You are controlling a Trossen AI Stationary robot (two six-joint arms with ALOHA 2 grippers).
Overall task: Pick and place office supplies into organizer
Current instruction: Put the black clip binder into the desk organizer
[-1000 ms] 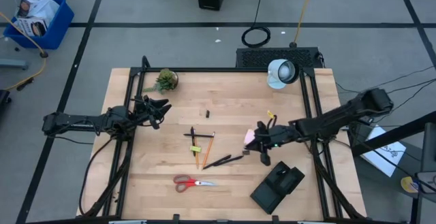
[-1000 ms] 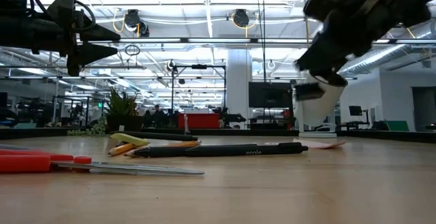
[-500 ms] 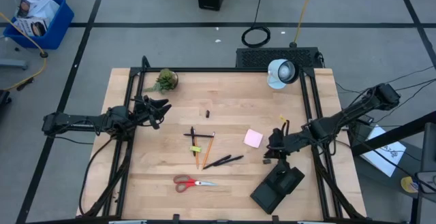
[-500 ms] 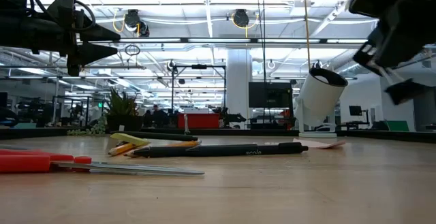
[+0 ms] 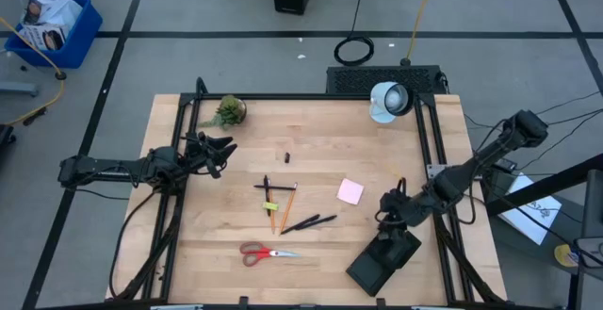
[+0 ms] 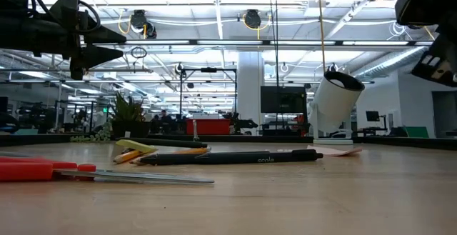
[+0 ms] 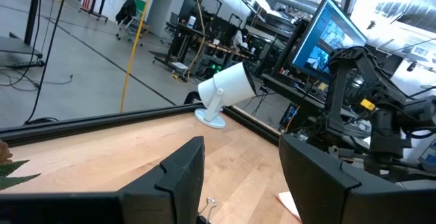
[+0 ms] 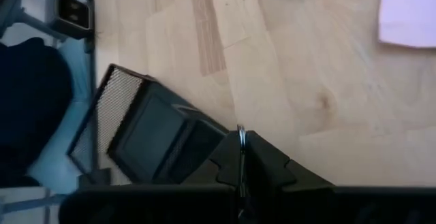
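Scissors: red-handled pair (image 5: 267, 252) flat on the wooden table (image 5: 320, 126) near its front edge, blades pointing toward the organizer side; they fill the near left of the low view (image 6: 93, 173)
Organizer: black mesh tray (image 5: 382, 259) at the front right corner of the table, set at an angle, also seen close up in the right wrist view (image 8: 146, 139)
Right gripper: (image 5: 390, 218) hanging just above the far end of the organizer, fingers (image 8: 262, 161) pressed together with a thin metal piece sticking out between their tips; what it belongs to cannot be told
Pens and pencils: two black pens (image 5: 309, 222) and two orange-yellow pencils (image 5: 281, 206) lie loose mid-table beyond the scissors, two more black pens (image 5: 267, 188) crossing beside them
Sticky notes: pink pad (image 5: 350, 191) flat on the table, right of the pens, apart from the right gripper
Small black bit: (image 5: 286, 153) alone farther back
Left gripper: (image 5: 219, 154) raised over the left side of the table, fingers (image 7: 178, 175) spread apart with nothing between them
Plant: green, in a dark pot (image 5: 229, 111) at the far left corner
Lamp: round white one (image 5: 387, 100) at the far right corner
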